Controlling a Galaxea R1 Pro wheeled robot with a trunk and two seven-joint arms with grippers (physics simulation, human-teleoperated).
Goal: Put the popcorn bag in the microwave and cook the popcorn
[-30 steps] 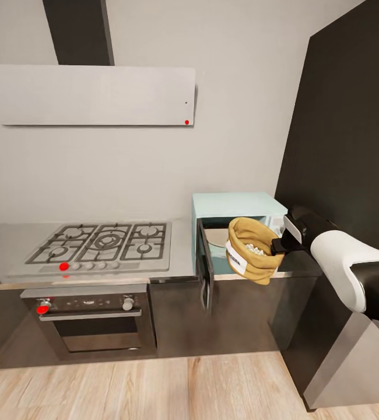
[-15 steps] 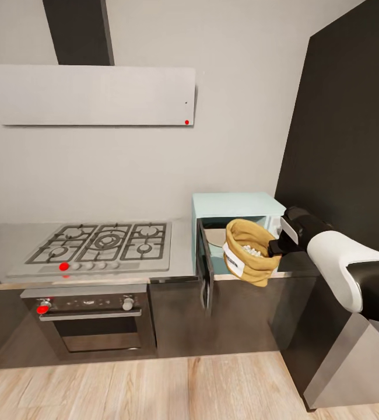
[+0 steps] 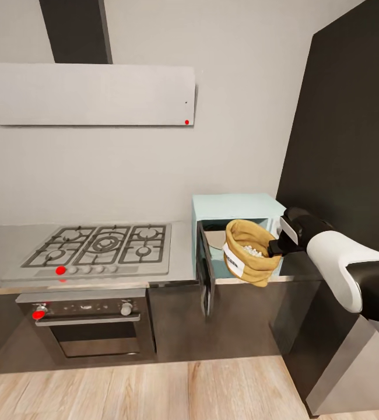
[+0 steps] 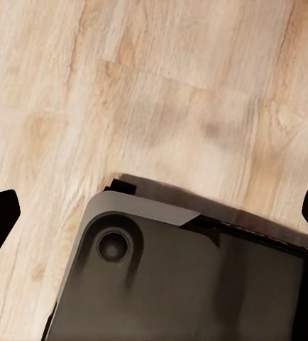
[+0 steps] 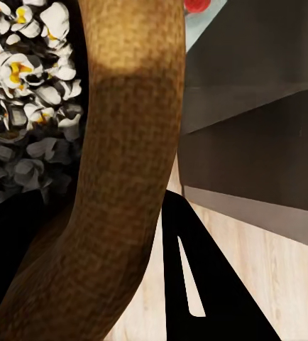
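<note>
No text, brand or number is showing legibly anywhere: the white label on the side of the popcorn bag [image 3: 249, 252], which is hanging just off the jaws of the right gripper [image 3: 276, 247], is carrying dark print too small and blurred to read.

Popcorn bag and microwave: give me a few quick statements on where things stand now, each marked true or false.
1. The microwave door stands open. True.
2. The right gripper holds the popcorn bag by its rim. True.
3. The bag rests on the countertop. False: it hangs in the air in front of the microwave's opening.
4. The bag is empty. False: white popcorn lies inside.
5. The left gripper is shut on a cup. False: it is open over the wooden floor.
</note>
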